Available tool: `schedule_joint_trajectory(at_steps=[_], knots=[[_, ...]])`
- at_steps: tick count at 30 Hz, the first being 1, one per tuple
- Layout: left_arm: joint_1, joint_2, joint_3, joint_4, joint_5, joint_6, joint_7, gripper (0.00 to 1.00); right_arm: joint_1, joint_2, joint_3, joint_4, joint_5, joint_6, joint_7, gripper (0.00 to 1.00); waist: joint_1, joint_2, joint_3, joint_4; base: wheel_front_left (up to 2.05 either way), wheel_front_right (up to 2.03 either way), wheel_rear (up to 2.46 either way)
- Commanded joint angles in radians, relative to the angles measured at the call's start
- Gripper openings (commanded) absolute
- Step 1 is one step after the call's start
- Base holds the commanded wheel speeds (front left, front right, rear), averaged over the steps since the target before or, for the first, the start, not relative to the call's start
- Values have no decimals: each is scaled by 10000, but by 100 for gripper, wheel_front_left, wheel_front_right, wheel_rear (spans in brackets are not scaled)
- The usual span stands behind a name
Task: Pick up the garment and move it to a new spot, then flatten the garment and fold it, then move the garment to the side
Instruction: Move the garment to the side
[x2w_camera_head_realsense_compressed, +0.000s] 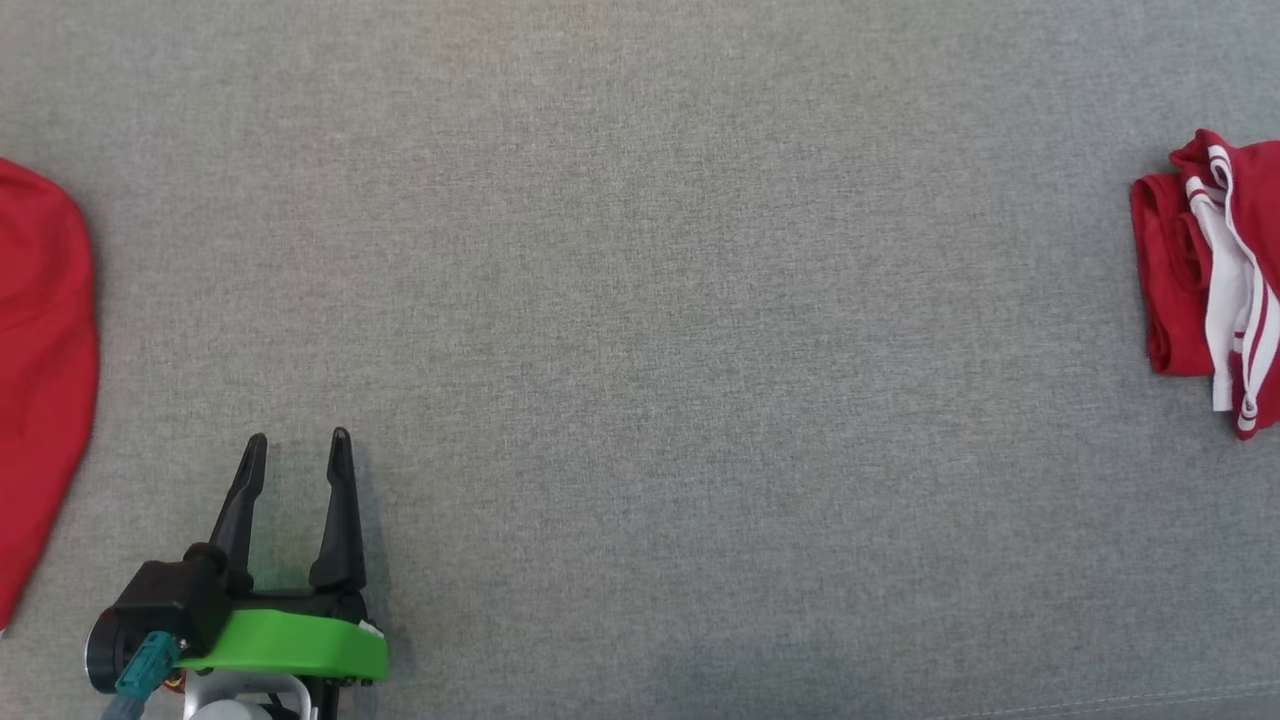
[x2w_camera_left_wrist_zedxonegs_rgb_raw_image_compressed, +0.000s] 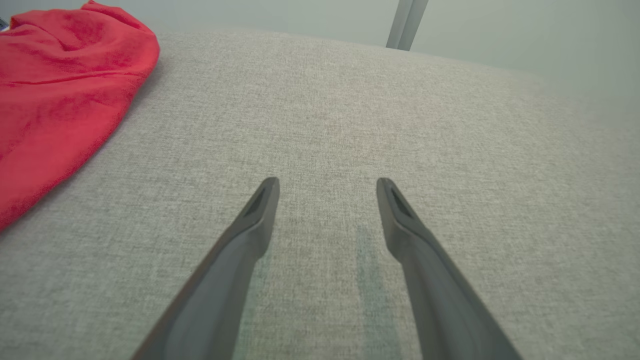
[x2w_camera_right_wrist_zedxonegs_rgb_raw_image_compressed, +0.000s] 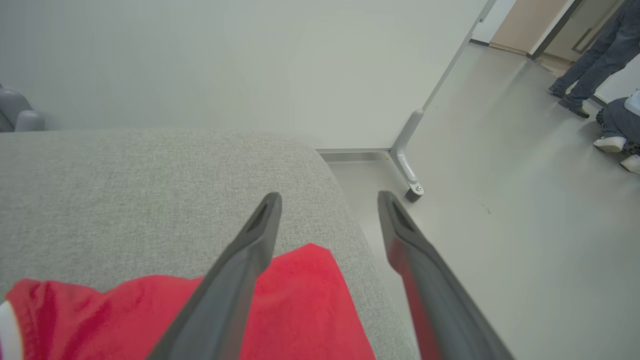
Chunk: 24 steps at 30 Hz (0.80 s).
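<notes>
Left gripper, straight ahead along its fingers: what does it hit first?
Probably only the grey fabric surface, which the open left gripper points across; depth is unclear. The red cloth lies off to its left, out of line.

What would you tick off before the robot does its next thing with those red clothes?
1. Open right tool: ok, its fingers are spread above the folded garment.
2. Folded garment set to the side: ok, it lies by the right edge of the grey surface.
3. Neat fold: cannot tell, the white-striped layers look bunched.
4. Open, empty left tool: ok.
5. Other red cloth apart from the left tool: ok.
6. Person's legs well away: ok, they stand far across the floor.
</notes>
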Motion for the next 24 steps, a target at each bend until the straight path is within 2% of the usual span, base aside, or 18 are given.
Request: schedule_joint_trajectory(at_steps=[1,7,12,19,24], knots=[[116,-22,44,86,-41,-41,-27,100,224,-7,52,-181,-48,-15,-407,100,0,0,-567,-126,0,0,0],[457,-117,289,477,-155,-37,-27,100,1460,560,28,-1515,22,-15,-1692,100,0,0,-1755,-208,0,0,0],[859,-159,572,760,-238,-37,-27,100,3340,1482,-271,-3688,-250,-13,-1879,100,0,0,-2733,-271,0,0,0],[1309,-226,739,858,-310,-37,-27,100,6337,3547,-658,-6985,-1034,-13,-1878,100,0,0,-3661,-314,0,0,0],[1558,-241,686,988,-188,-38,-27,100,7827,4798,-547,-7725,-1481,-13,-1879,100,0,0,-4143,-344,0,0,0]])
